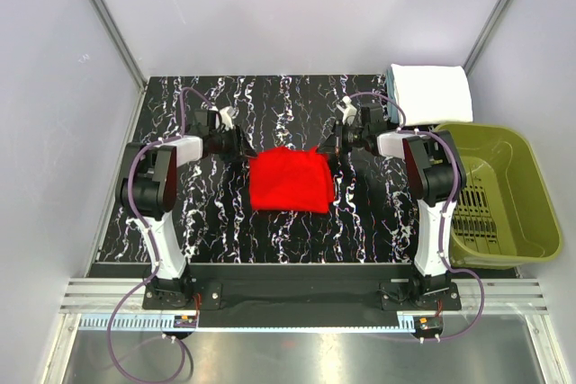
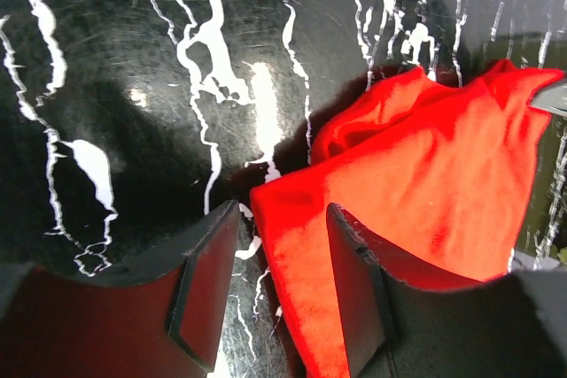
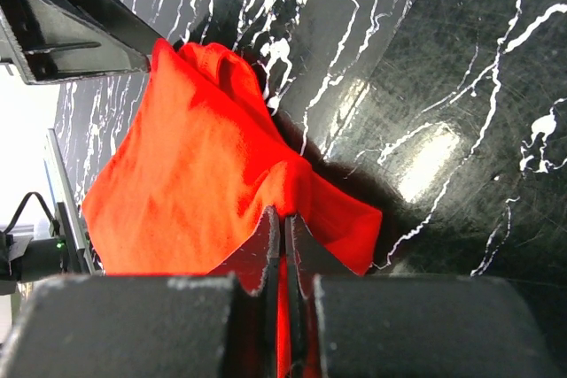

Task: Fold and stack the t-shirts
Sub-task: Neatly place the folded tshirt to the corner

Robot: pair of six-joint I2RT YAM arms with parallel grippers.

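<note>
A bright red t-shirt [image 1: 290, 181] lies folded into a rough square in the middle of the black marbled table [image 1: 225, 231]. My left gripper [image 1: 241, 152] is open at the shirt's far left corner; in the left wrist view the shirt's edge [image 2: 301, 254] lies between its fingers [image 2: 359, 294]. My right gripper [image 1: 329, 149] is shut on the shirt's far right corner, with red cloth [image 3: 292, 188] pinched between the fingertips [image 3: 285, 223]. Folded white and pale blue t-shirts [image 1: 430, 92] are stacked at the far right corner.
An olive-green plastic basket [image 1: 495, 193] stands to the right of the right arm, on the table's right end. Grey walls close in the table at the back and both sides.
</note>
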